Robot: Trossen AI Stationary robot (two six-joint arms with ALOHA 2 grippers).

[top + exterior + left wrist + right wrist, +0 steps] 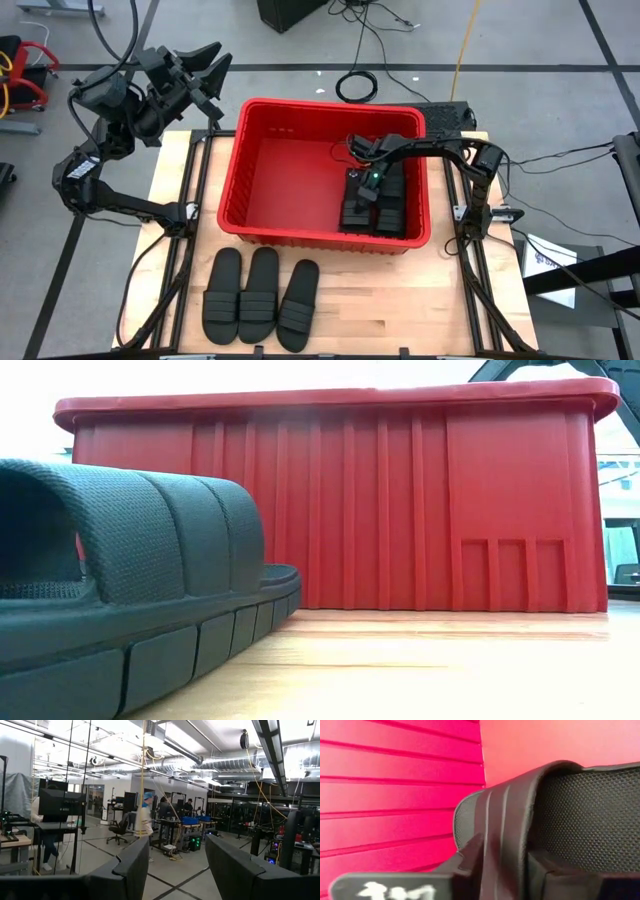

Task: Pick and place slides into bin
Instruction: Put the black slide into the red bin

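The right hand (pixel 361 193) was down inside the red bin (pixel 262 157), near its right wall. Its fingers (pixel 470 855) were closed on the strap of a black slide (pixel 555 820). That slide (pixel 357 207) lay with other black slides (pixel 390 210) at the bin's front right corner. Three more slides (pixel 258 292) lay side by side near the front edge of the bench (pixel 400 300). The left hand (pixel 207 62) was open, holding nothing, up past the bench's back left corner.

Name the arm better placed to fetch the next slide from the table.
Left. Its open gripper is free, raised beyond the bin's far-left corner. The right gripper is down inside the bin, clamped on a slide. Three slides wait near-left.
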